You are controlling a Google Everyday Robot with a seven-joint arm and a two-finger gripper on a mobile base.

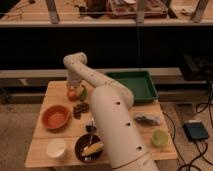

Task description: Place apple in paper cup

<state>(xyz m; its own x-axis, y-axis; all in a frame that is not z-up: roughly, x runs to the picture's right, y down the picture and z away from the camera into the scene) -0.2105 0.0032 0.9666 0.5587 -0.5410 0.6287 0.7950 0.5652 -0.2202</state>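
Observation:
The apple [73, 94], small and orange-red with a yellowish patch, lies at the back left of the wooden table [45, 100]. My gripper [75, 88] hangs straight down over it from the white arm and meets its top. The white paper cup [56, 148] stands at the front left of the table, well away from the gripper and nearer the camera.
A green pepper [83, 93] lies right beside the apple. An orange-red bowl [55, 116] and a dark cluster [80, 108] sit between apple and cup, and a dark brown bowl [89, 147] holding something yellow sits just right of the cup. A green tray [132, 84] is at back right. A pale green object [159, 138] is at front right.

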